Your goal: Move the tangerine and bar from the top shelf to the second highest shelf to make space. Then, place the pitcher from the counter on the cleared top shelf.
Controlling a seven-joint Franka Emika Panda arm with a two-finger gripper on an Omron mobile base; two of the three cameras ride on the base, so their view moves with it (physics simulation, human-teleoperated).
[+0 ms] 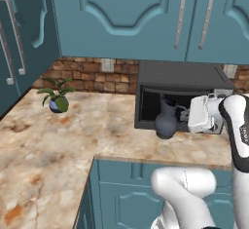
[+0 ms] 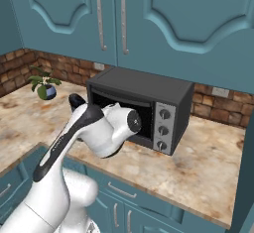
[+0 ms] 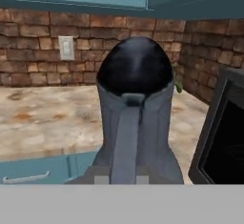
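One pitcher (image 1: 165,121), one potted plant (image 1: 57,98) at the left base view's middle left, one dark microwave (image 2: 149,105) (door closed), all on the marbled worktop (image 1: 58,140). The pitcher stands upright at centre right of that view, before the microwave's door. The arm reaches level from the right, end effector (image 1: 184,117) clamped on the pitcher's loop handle.

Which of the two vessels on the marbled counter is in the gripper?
The dark blue-grey bulbous pitcher before the black microwave; the gripper is shut on its handle. The small potted plant stands apart, far left.
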